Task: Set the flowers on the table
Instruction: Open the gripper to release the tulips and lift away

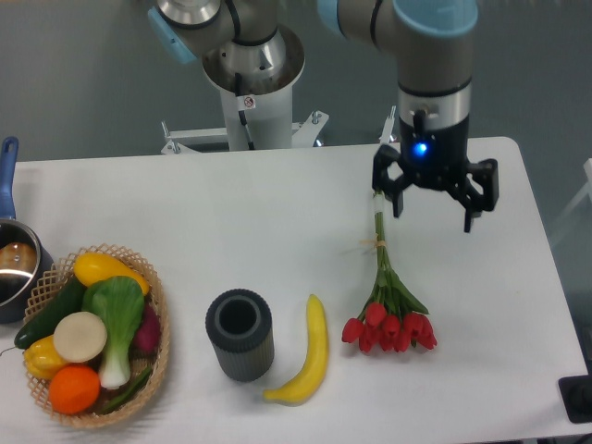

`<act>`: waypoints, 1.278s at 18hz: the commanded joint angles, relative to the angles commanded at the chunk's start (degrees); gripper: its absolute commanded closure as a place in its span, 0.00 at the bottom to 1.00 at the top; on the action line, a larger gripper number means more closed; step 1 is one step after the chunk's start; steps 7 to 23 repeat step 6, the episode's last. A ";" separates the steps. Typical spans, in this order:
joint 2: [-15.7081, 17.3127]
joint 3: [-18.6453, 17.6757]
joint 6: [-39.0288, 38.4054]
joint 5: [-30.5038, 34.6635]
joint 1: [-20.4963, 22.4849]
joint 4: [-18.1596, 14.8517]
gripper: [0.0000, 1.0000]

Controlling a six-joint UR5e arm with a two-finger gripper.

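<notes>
The flowers (388, 319), a bunch of red tulips with green leaves and long thin green stems, lie flat on the white table (277, 240), heads toward the front edge and stem ends pointing back. My gripper (435, 220) hangs above the table just right of the stem ends, its two black fingers spread wide apart with nothing between them. It does not touch the flowers.
A yellow banana (310, 365) lies left of the flowers. A dark grey cylinder cup (240, 334) stands left of the banana. A wicker basket (157, 305) of vegetables and fruit sits at the front left. A pot with a blue handle (11, 264) is at the left edge.
</notes>
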 joint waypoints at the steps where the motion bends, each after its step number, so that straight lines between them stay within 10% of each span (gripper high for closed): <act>1: 0.44 0.00 2.82 -0.09 -0.09 -0.62 0.00; 23: 0.71 -0.44 5.31 -1.58 0.35 -0.37 0.00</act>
